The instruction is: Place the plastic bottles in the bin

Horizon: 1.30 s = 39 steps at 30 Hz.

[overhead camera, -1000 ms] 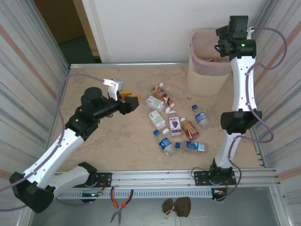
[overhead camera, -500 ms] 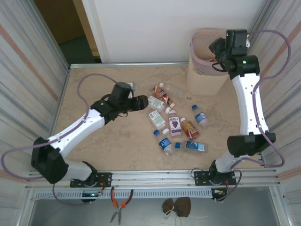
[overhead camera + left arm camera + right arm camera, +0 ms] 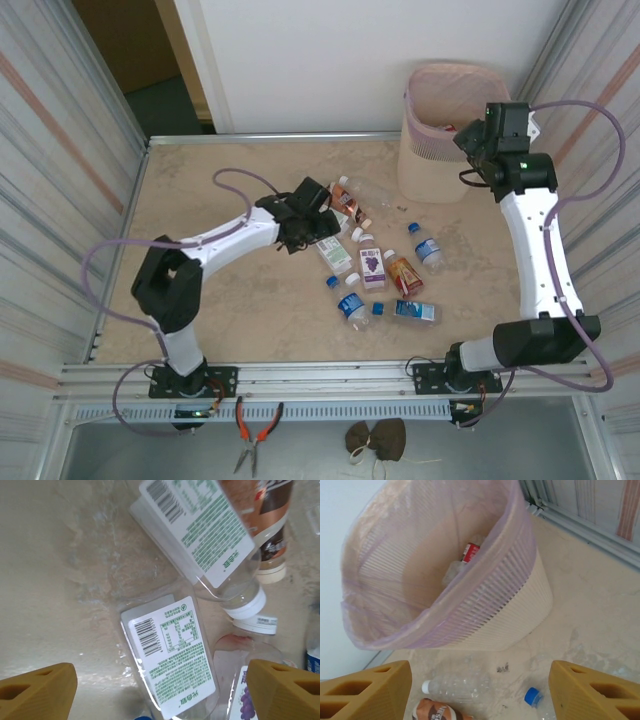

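About ten plastic bottles (image 3: 372,262) lie on their sides on a beige marbled table (image 3: 220,290). The cluster runs from the table's centre toward 4 o'clock. It includes two bottles with white-and-green labels, a purple-labelled bottle (image 3: 372,266), a brown bottle (image 3: 345,198), and three blue-labelled ones at the cluster's 5 o'clock edge.

The bin (image 3: 432,165) is a tall ribbed beige wastebasket with a pinkish bag folded over its rim. It stands upright at the table's 1 o'clock corner, apart from the cluster. Seen from the right wrist, a red-labelled bottle (image 3: 470,551) and some clear plastic lie at its bottom. Near its base, a clear white-capped bottle (image 3: 454,684) lies flat on the table, with a blue cap (image 3: 534,696) at that bottle's 3 o'clock.

The left gripper (image 3: 322,225) reaches over the cluster's 10 o'clock edge. In its wrist view, its yellow fingers (image 3: 37,692) are spread wide and hold nothing. They hover above a flat-lying white-green-labelled bottle (image 3: 170,662). A second such bottle (image 3: 200,525) lies at that one's 1 o'clock.

The right gripper (image 3: 470,138) hangs by the bin's rim at the bin's 4 o'clock. Its fingers are also wide apart and empty.
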### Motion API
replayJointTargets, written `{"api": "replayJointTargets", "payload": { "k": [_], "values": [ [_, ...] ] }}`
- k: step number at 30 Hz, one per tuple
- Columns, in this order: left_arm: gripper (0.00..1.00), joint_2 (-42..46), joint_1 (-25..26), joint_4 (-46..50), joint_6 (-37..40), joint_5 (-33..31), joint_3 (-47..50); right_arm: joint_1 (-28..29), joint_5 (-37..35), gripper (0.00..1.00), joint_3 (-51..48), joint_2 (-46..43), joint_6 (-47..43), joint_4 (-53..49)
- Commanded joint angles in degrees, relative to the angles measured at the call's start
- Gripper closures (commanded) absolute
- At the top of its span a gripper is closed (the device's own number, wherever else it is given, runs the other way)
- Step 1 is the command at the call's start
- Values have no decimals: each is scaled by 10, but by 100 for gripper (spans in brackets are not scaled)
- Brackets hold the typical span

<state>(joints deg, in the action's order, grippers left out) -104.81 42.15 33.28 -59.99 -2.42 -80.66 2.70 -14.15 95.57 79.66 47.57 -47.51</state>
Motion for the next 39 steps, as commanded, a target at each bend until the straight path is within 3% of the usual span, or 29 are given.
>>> {"api": "replayJointTargets", "payload": {
  "k": [1, 13, 24, 33, 39],
  "values": [
    [12, -32, 8, 26, -51, 24, -34, -11, -9, 29, -15, -27, -13, 10],
    [11, -133, 16, 72, -107, 42, -112, -24, -11, 29, -38, -49, -19, 7],
    [21, -175, 13, 66, -139, 55, -117, -29, -10, 29, -49, -53, -23, 9],
    [33, -158, 6, 44, -158, 56, -94, -30, -15, 30, -52, -60, -27, 7],
    [36, -108, 4, 38, -159, 41, -78, -29, -17, 31, -47, -68, -30, 4]
  ]
}}
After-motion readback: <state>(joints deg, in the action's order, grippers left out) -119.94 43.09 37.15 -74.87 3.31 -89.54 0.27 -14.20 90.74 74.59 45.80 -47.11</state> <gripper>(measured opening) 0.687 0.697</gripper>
